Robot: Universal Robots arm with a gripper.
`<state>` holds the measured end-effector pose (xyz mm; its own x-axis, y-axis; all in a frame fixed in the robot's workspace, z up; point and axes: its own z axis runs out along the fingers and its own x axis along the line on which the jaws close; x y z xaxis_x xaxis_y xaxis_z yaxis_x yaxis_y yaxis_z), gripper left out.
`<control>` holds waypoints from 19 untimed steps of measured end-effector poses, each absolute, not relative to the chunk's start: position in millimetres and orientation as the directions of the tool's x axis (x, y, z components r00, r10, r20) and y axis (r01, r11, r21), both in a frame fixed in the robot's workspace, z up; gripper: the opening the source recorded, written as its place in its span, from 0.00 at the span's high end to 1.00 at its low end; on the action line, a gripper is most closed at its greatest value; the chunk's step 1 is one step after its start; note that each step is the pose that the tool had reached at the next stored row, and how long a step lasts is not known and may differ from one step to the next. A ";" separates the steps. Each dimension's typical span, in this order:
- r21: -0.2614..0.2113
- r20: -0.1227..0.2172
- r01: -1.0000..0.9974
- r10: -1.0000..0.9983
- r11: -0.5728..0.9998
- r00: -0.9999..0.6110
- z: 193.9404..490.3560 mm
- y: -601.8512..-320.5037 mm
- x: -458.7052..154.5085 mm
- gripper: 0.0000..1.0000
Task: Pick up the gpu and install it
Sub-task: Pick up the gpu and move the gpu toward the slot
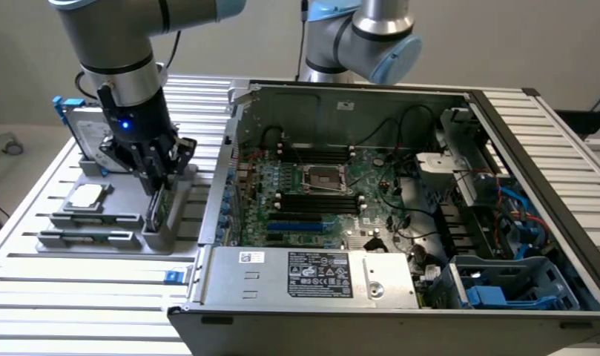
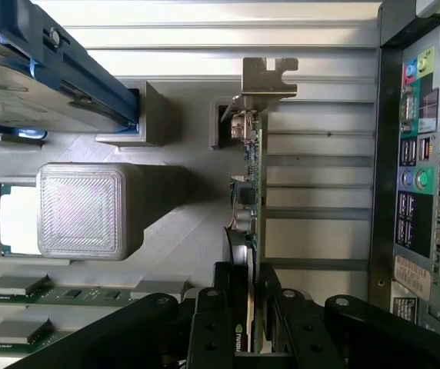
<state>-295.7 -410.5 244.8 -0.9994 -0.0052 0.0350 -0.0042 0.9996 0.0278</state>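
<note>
Gpu (image 1: 152, 211): stands on edge in a slot of the grey holder (image 1: 179, 216), on the worktop (image 1: 72, 297) just beside the open computer case (image 1: 537, 170), at the exterior view's left.
Gripper (image 1: 154, 176): down over the gpu's upper edge.
Jaws: one at each face of the card; cannot tell whether they are clamped on it.
Wrist view adds: the gpu (image 2: 253, 184) edge-on with its green board, its silver bracket (image 2: 266, 81) at the end away from the gripper (image 2: 249, 327), and the case's rear ports (image 2: 416, 154).
Exterior view adds: the motherboard (image 1: 314, 193) inside the case.
</note>
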 end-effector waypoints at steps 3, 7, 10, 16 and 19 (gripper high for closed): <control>0.028 0.035 -0.004 -0.005 1.000 -0.999 244.8 -410.6 -295.7 0.73; 0.028 0.035 -0.004 -0.005 1.000 -0.999 244.9 -410.6 -295.7 0.73; 0.028 0.035 -0.004 -0.005 1.000 -0.999 249.6 -410.7 -295.8 0.73; 0.028 0.035 -0.004 -0.005 1.000 -0.999 276.3 -410.5 -295.7 0.73; 0.028 0.035 -0.004 -0.005 1.000 -0.999 289.7 -410.4 -295.7 0.73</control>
